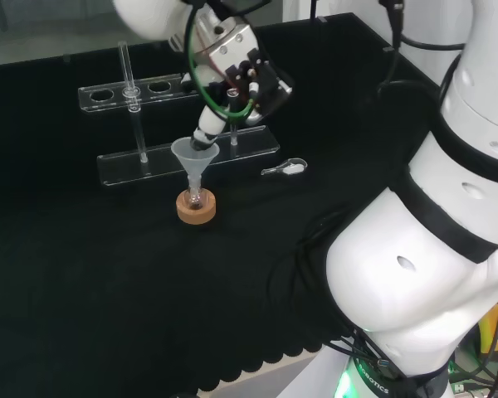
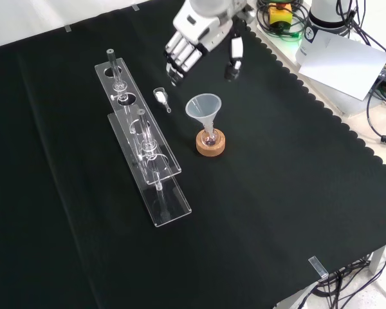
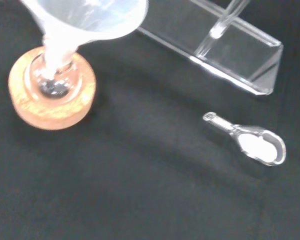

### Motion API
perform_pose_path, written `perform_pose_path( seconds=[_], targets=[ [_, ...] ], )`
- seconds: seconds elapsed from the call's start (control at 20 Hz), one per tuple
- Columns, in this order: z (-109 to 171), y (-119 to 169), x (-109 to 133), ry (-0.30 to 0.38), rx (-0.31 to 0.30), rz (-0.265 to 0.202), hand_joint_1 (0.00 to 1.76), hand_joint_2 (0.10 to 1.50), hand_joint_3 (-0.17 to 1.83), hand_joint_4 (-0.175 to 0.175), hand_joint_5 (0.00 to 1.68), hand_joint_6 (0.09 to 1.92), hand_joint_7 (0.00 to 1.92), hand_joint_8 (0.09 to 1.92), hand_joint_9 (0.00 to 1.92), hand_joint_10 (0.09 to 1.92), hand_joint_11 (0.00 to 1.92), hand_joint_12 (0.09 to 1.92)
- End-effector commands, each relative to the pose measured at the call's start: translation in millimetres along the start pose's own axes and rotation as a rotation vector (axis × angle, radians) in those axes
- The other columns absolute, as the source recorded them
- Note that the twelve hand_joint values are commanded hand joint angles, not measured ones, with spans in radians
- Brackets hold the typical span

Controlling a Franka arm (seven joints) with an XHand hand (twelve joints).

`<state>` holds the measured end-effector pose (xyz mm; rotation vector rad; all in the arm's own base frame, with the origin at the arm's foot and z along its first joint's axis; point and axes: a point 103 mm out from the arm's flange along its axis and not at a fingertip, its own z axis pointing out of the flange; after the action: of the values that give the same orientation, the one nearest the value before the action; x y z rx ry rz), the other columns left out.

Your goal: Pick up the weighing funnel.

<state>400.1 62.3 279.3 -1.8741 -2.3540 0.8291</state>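
Small clear scoop-shaped weighing funnel [image 3: 253, 144] lies flat on the black cloth [image 2: 276, 212], untouched, between the clear acrylic rack [image 2: 156, 168] and the translucent cone funnel [image 2: 203, 108] on its round cork ring [image 2: 210, 144]. Wrist view shows a white patch in its bowl. Black-and-white hand [image 2: 194, 32] hangs near it, fingers [image 2: 175, 61] relaxed, apart from the thumb, empty. Flask under the funnel is hard to make out.

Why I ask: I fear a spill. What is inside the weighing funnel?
The weighing funnel holds white material in its scoop; its stem looks clear. Nothing covers it, but how deep the material lies cannot be seen.
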Motion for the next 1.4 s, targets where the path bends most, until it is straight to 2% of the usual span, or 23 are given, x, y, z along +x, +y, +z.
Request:
perform_pose_path(
  seconds=[0.05, 0.3, 0.65, 1.05, 1.4],
  targets=[
    [20, -7, -42, 0.1, -0.015, 0.035, 0.56, 0.66, 0.37, -0.013, 0.15, 0.09, 0.08, 0.54, 0.25, 0.7, 0.21, 1.39],
    [34, -3, -59, 0.134, -0.008, 0.054, 0.55, 0.66, 0.37, -0.015, 0.16, 0.09, 0.12, 0.59, 0.28, 0.71, 0.22, 1.39],
    [70, 13, -89, 0.194, -0.048, 0.073, 0.61, 0.67, 0.39, -0.023, 0.31, 0.09, 0.27, 0.65, 0.41, 0.69, 0.29, 1.37],
    [124, 50, -115, 0.23, 0.011, 0.087, 0.7, 0.66, 0.43, -0.025, 0.43, 0.09, 0.38, 0.66, 0.54, 0.63, 0.38, 1.33],
    [160, 78, -128, 0.242, 0.037, 0.093, 0.78, 0.64, 0.46, -0.022, 0.51, 0.09, 0.42, 0.66, 0.58, 0.6, 0.42, 1.32]
  ],
)
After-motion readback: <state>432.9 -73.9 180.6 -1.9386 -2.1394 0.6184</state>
